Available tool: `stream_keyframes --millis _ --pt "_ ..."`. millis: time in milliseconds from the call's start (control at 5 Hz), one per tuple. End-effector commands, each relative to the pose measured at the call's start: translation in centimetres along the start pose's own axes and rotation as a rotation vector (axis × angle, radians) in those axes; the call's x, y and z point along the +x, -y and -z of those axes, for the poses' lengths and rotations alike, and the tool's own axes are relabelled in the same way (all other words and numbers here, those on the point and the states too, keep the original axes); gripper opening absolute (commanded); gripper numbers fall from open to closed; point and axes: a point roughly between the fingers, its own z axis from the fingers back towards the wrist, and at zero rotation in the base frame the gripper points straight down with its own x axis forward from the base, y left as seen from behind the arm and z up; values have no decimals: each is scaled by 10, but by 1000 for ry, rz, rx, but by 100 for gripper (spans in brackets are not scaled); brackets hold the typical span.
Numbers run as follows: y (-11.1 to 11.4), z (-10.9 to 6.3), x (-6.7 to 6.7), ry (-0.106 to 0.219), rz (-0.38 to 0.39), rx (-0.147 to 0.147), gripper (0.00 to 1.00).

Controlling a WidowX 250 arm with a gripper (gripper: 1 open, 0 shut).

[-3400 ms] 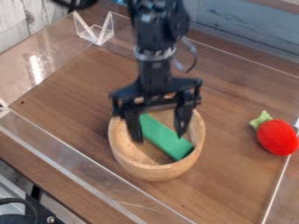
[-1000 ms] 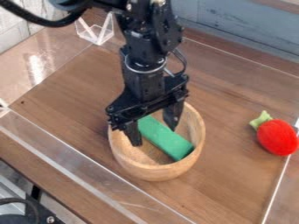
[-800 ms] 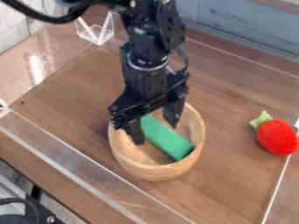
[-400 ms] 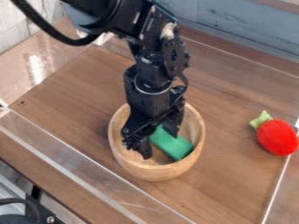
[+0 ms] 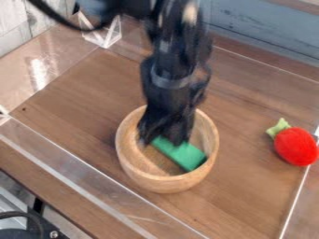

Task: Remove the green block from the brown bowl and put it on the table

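The brown bowl [image 5: 134, 166] sits on the table [image 5: 75, 93] near its front edge. The green block [image 5: 185, 155] lies inside it, slanting toward the lower right. My gripper [image 5: 162, 139] points straight down into the bowl. Its fingers are apart over the block's upper-left end, which they hide. The arm is motion-blurred, so the exact contact is hard to make out.
A red strawberry-like toy [image 5: 297, 146] with a green top lies at the right edge of the table. A clear plastic piece [image 5: 110, 35] stands at the back left. Clear plastic edging [image 5: 50, 159] runs along the table's front and left sides.
The gripper has sunk into the bowl, and its fingers have turned and are still apart over the green block's upper end. The bowl and the red toy have stayed in place.
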Motion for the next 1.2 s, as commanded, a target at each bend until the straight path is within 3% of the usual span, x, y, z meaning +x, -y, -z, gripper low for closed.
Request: stream_keyframes --millis 0,200,400,600,800,1000 --pt "25 -43 11 -20 18 -67 0" --pt "26 -57 8 -66 112 -93 0" --pt "20 -54 -3 -99 192 -105 100" --pt "13 -48 -17 -130 259 -101 100" --pt "3 -45 -17 -151 257 -121 0" --pt "-5 -37 -16 -163 253 -124 100"
